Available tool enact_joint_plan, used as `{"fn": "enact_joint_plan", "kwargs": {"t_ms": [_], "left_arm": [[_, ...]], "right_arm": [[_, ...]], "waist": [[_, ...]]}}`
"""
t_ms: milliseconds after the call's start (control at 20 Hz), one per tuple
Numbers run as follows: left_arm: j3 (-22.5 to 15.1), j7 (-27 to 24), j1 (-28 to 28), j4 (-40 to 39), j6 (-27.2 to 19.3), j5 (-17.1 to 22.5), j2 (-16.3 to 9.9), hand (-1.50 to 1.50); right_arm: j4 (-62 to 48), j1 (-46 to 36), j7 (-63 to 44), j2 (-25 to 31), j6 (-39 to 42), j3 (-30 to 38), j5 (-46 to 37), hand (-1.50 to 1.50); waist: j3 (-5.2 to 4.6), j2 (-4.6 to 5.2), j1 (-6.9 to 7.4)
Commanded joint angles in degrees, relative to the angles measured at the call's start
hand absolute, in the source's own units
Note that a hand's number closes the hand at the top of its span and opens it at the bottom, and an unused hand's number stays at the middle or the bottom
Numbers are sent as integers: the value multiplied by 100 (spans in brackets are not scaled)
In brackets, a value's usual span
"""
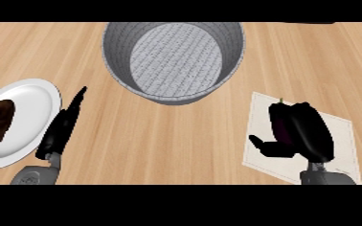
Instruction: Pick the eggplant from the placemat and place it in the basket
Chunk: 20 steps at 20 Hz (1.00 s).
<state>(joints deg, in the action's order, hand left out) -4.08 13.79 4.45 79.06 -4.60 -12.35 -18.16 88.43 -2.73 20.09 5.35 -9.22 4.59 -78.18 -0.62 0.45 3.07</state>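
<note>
The eggplant point(281, 119) lies on the placemat point(339, 139) at 4 o'clock, and the right robot hand point(304, 134) curls around it. If the hold is shallow, it may slip before reaching the basket point(124, 72) at 12 o'clock

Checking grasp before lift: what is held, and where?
The right hand curls around the eggplant at its side, on the placemat. The left hand holds nothing.

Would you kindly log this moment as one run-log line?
phase: grasping | right hand: curled on eggplant, on placemat | left hand: open, resting | basket: empty
</note>
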Motion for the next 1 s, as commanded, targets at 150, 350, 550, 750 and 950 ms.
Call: {"fn": "enact_joint_plan", "kwargs": {"t_ms": [150, 350, 550, 750, 950], "left_arm": [[214, -90, -103, -319, 66, 92, -74, 0], [210, -22, -414, 141, 38, 91, -33, 0], [325, -134, -187, -200, 46, 53, -40, 0], [230, -312, -519, -113, -6, -56, 82, 0], [271, 133, -323, 135, -1, -37, 127, 0]], "right_arm": [[-231, -2670, -574, 427, 1984, 915, 1193, 150], [54, -3472, -1126, 429, 2421, 928, 1367, 150], [401, -4200, -1268, 1071, 3743, 1329, 2107, 150], [308, -4687, -1686, 812, 4145, 1431, 2647, 150], [427, -5311, -2513, 585, 4954, 1578, 3225, 150]], "waist": [[55, -22, -182], [59, -55, -225], [56, -59, -315], [57, -58, -283], [58, -76, -295]]}}
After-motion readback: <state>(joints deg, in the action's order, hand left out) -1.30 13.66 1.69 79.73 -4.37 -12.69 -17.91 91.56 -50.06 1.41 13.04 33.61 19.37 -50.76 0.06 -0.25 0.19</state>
